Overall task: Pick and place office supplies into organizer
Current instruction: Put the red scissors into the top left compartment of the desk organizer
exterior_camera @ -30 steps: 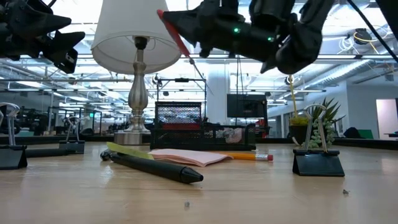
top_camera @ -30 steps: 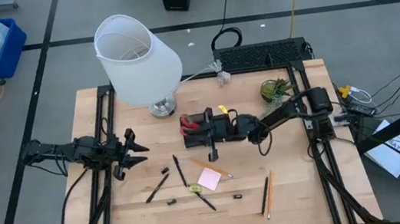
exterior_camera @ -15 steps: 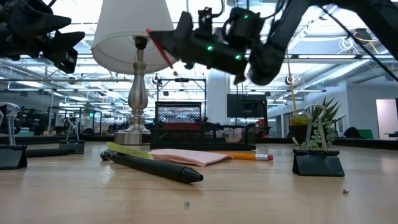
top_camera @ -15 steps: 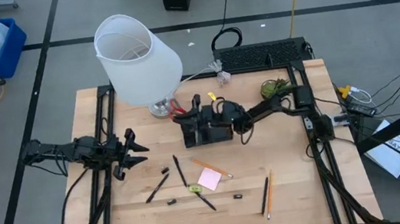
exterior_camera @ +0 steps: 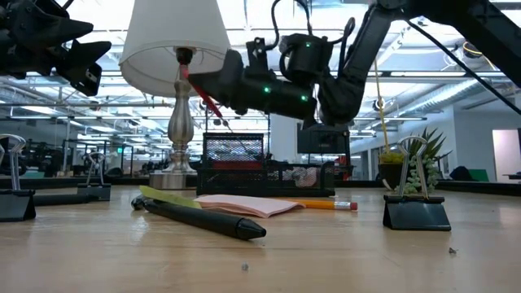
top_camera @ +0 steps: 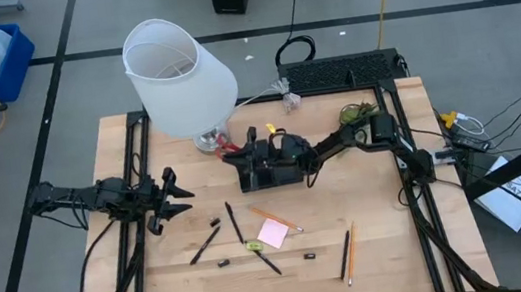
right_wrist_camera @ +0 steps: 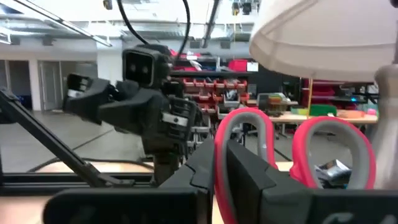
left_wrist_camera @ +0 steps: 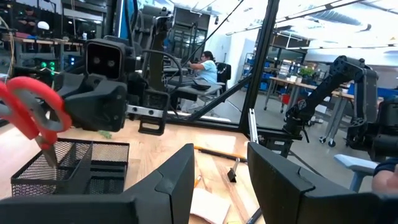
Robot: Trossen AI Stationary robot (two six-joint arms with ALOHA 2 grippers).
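Red-handled scissors [top_camera: 231, 153] sit clamped in our right gripper [top_camera: 253, 147], whose fingers are pressed together on them; we hold them over the organizer [top_camera: 266, 170], handles toward the lamp [top_camera: 179, 76] and tips down, so we judge they can drop blade-first into a compartment. In the left wrist view the tips seem to reach into the mesh, though we cannot tell whether they touch it. Our left gripper [top_camera: 172, 200] waits at the left edge, fingers apart and empty. On the wooden surface [top_camera: 383, 231] nearer us lie the pens [top_camera: 205, 244], the pink pad [top_camera: 273, 232], the marker [top_camera: 255, 246] and pencils [top_camera: 347, 252], all well apart from the organizer. A plant [top_camera: 357, 114] stands at the far right. Beyond is a workshop with benches; a person sits there.
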